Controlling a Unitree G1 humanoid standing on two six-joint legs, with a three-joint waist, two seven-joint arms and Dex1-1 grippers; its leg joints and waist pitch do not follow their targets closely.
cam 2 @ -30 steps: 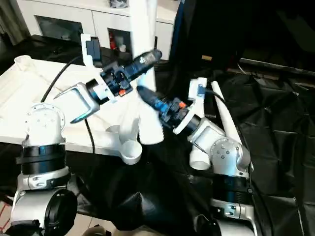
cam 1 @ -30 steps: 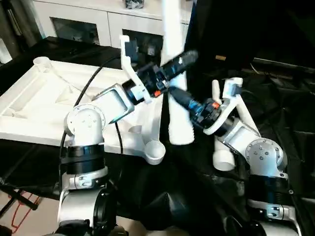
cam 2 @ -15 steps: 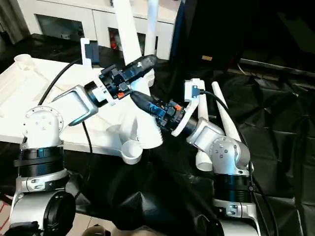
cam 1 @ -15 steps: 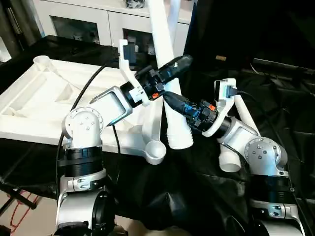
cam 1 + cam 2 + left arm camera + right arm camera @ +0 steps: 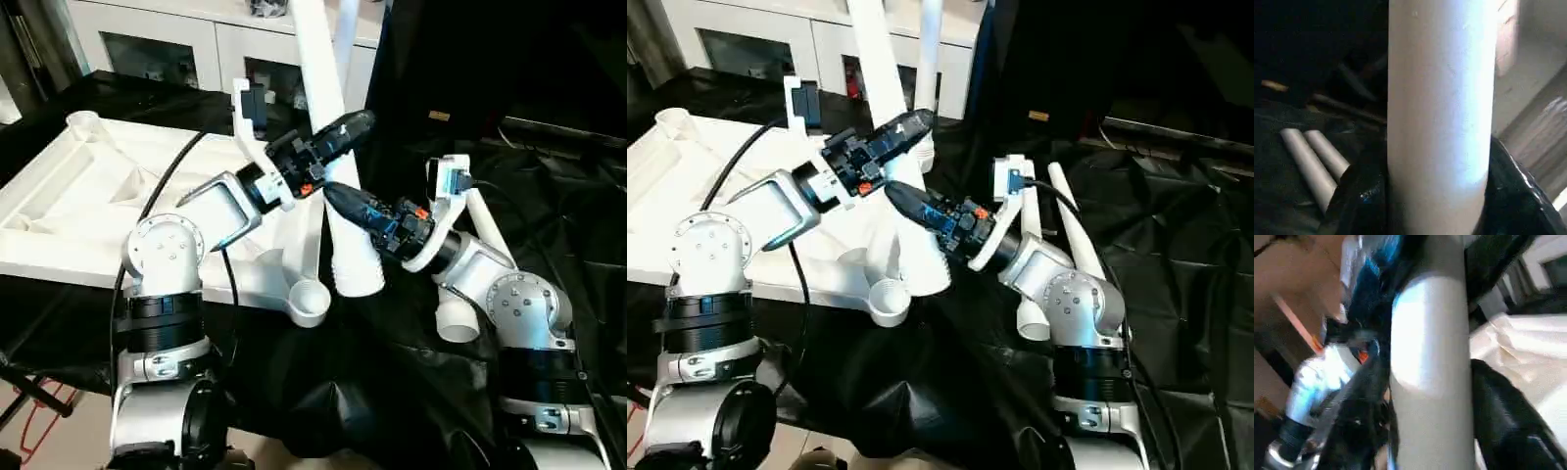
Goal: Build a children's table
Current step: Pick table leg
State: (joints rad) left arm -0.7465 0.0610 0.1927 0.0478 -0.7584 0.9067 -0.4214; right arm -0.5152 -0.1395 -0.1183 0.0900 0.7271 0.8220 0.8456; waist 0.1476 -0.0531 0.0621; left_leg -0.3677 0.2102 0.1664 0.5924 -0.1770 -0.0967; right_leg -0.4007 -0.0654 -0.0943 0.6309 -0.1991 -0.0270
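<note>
We hold one white leg (image 5: 333,147) between us: left gripper (image 5: 338,132) clamped just above right gripper (image 5: 343,201), both grasping it. Its long axis stands near upright, wide end down beside the tabletop (image 5: 69,206).

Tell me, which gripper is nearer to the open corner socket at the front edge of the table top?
Right. The right gripper sits low on the held leg, just above the corner socket; the left gripper is higher on that leg.
</note>
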